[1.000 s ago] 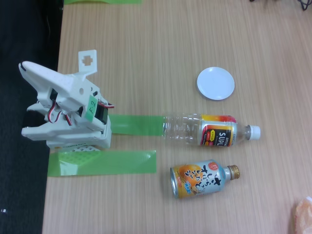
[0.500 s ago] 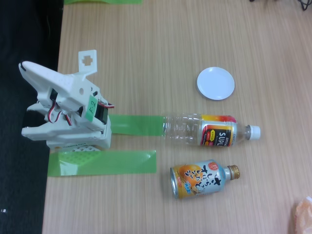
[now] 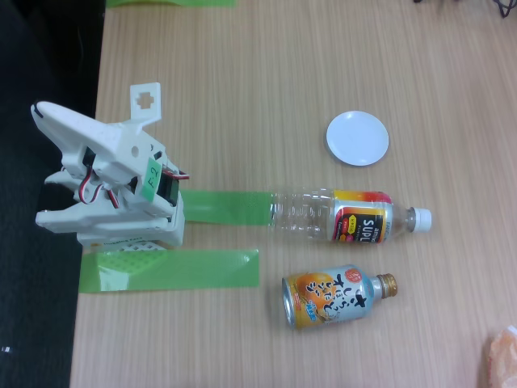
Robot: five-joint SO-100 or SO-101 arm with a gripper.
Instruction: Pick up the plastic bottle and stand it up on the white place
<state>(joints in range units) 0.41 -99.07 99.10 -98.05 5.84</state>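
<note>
Currently, fixed view, left to right. The white arm sits folded at the left edge of the wooden desk, over its base. Its hand points up-left, away from the objects; I cannot tell whether its fingers are apart or together from this angle. It holds nothing.

Two strips of green tape run rightward from the base; the upper strip ends at the bottom of the plastic bottle.

The bottle lies on its side near mid-desk, base toward the arm, white cap pointing right. It looks empty, so judged light, with thin clear walls that will likely flex and may slip under squeeze. The labelled band near the shoulder looks the stiffer place to grip; a grasp across the body there should also help tipping it upright.

The white plate lies above the bottle in this view, near but apart. Its rim is only a little wider than the bottle's base, so placement needs care.

An orange-and-silver can-bottle lies below the plastic bottle, apart from it; not the target.
</note>
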